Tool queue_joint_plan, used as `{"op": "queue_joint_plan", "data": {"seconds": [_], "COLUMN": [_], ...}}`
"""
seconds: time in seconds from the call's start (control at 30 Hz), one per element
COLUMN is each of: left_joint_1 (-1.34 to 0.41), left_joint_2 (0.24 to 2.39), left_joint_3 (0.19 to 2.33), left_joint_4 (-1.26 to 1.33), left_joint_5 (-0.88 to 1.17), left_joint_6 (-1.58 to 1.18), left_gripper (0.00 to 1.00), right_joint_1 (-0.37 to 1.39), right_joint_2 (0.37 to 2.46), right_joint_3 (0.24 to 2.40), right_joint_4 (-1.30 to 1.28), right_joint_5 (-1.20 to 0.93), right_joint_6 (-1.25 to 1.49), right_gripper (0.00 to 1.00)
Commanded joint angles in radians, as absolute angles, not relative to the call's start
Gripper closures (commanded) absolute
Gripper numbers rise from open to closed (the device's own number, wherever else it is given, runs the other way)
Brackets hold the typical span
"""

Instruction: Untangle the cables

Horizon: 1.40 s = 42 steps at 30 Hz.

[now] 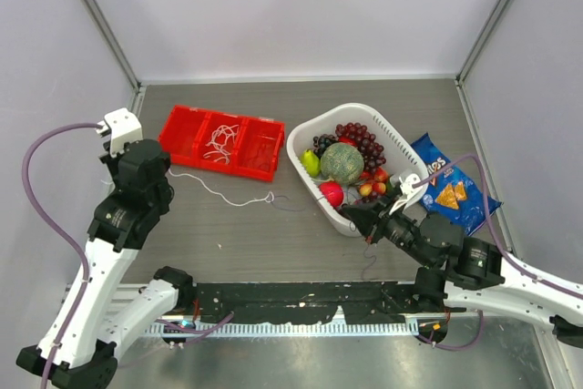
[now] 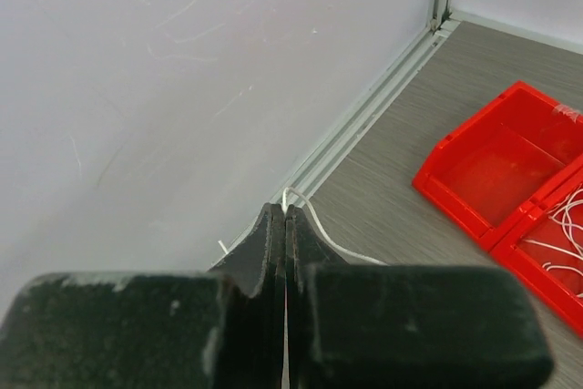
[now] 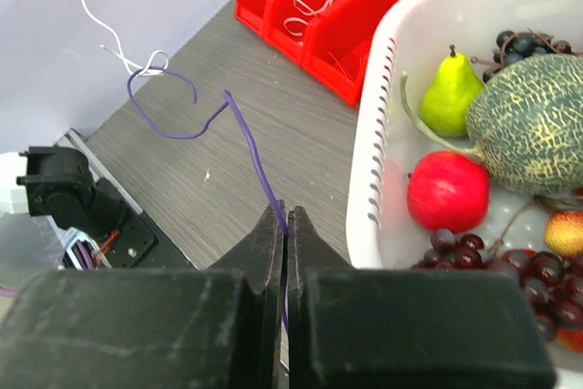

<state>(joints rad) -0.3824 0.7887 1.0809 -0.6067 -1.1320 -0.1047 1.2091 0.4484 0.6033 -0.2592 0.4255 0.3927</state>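
Observation:
A thin white cable (image 1: 214,190) runs from my left gripper (image 1: 168,173) across the table to a small tangle (image 1: 266,198), where it meets a thin purple cable (image 3: 255,157). My left gripper (image 2: 286,211) is shut on the white cable's (image 2: 330,236) end, close to the left wall. My right gripper (image 3: 286,211) is shut on the purple cable, just left of the basket; in the top view this gripper (image 1: 352,213) is at the basket's near corner. The tangle (image 3: 150,63) shows in the right wrist view. Another white coil (image 1: 219,141) lies in the red bin's middle compartment.
A red three-part bin (image 1: 182,125) stands at the back left. A white basket (image 1: 301,157) holds a melon (image 1: 342,161), grapes, a pear and a red apple (image 1: 332,193). A blue chip bag (image 1: 451,190) lies to its right. Walls enclose three sides.

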Motion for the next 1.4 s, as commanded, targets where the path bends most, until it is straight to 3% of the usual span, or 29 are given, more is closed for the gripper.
{"op": "queue_joint_plan", "data": {"seconds": [0.0,0.23,0.53,0.73,0.83,0.93,1.17,1.27,1.37], "left_joint_1": [-0.362,-0.311,-0.219,-0.184,-0.183,-0.183,-0.183,-0.183,-0.183], "left_joint_2": [0.776,0.764,0.758,0.753,0.744,0.752,0.753,0.747,0.755], "left_joint_3": [1.060,1.014,0.980,0.971,0.973,0.971,1.041,1.098,1.121], "left_joint_4": [-0.618,-0.666,-0.750,-0.765,-0.741,-0.726,-0.693,-0.689,-0.733], "left_joint_5": [-1.164,-1.166,-1.062,-1.037,-0.910,-0.666,-0.097,-0.006,-0.079], "left_joint_6": [-0.179,-0.259,-0.387,-0.413,-0.397,-0.394,-0.480,-0.528,-0.535], "left_gripper": [1.00,1.00,1.00,1.00,1.00,1.00,1.00,1.00,1.00], "right_joint_1": [1.212,1.212,1.212,1.213,1.213,1.213,1.213,1.213,1.212], "right_joint_2": [0.404,0.250,0.005,0.003,0.003,0.102,0.604,0.786,0.857], "right_joint_3": [0.629,0.650,0.729,0.781,0.766,0.730,0.836,0.957,1.008], "right_joint_4": [-0.354,-0.454,-0.621,-0.650,-0.614,-0.522,-0.221,-0.152,-0.074], "right_joint_5": [0.456,0.503,0.793,0.863,0.836,0.714,0.394,0.267,0.238], "right_joint_6": [0.408,0.442,0.552,0.535,0.510,0.476,0.351,0.322,0.313], "right_gripper": [0.99,0.99,0.99,0.99,0.99,0.99,0.99,0.99,0.99]}}
